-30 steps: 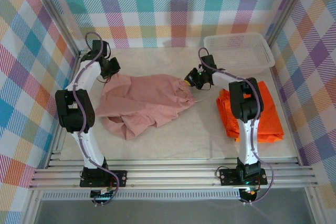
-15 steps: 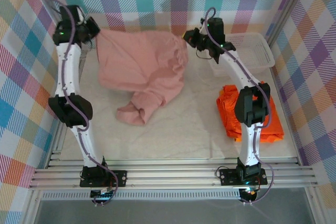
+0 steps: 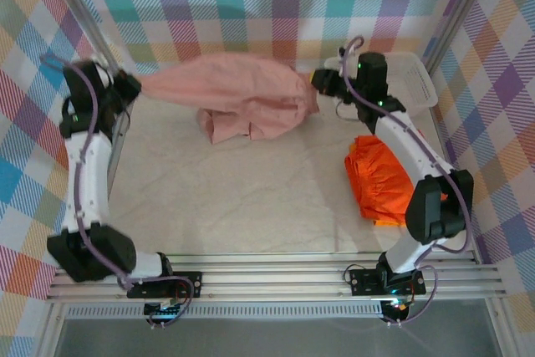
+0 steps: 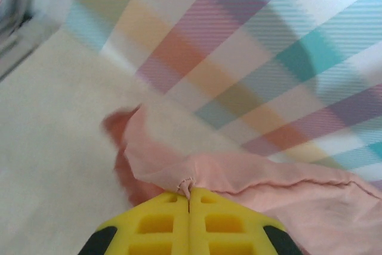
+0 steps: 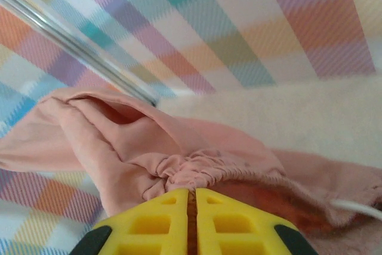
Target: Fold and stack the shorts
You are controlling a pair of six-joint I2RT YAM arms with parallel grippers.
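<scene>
Top external: soft dusty pink cloth shorts [image 3: 251, 98] strung wrinkled across upper centre; crumpled bright orange shorts [image 3: 380, 181] mid right on bench [image 3: 251, 198]. Left wrist: left gripper [image 4: 189, 198], yellow jaws pinching thin hem. Right wrist: right gripper [image 5: 192, 198], jaws gripping gathered elastic waistband.

Top view: right arm [image 3: 410, 146] covers left part of white plastic mesh basket [image 3: 414, 81] and right side of bright orange cloth shorts pile [image 3: 376, 190]; number of pieces in pile unclear. Left gripper [image 3: 134, 87] tips too small to make out against dusty pink cloth shorts [image 3: 251, 102]. Left wrist view: plaid wall [image 4: 268, 58] blurred, yellow fingers [image 4: 155, 228] cut by bottom edge. Right wrist view: white drawstring [image 5: 358, 208] runs off right edge.
</scene>
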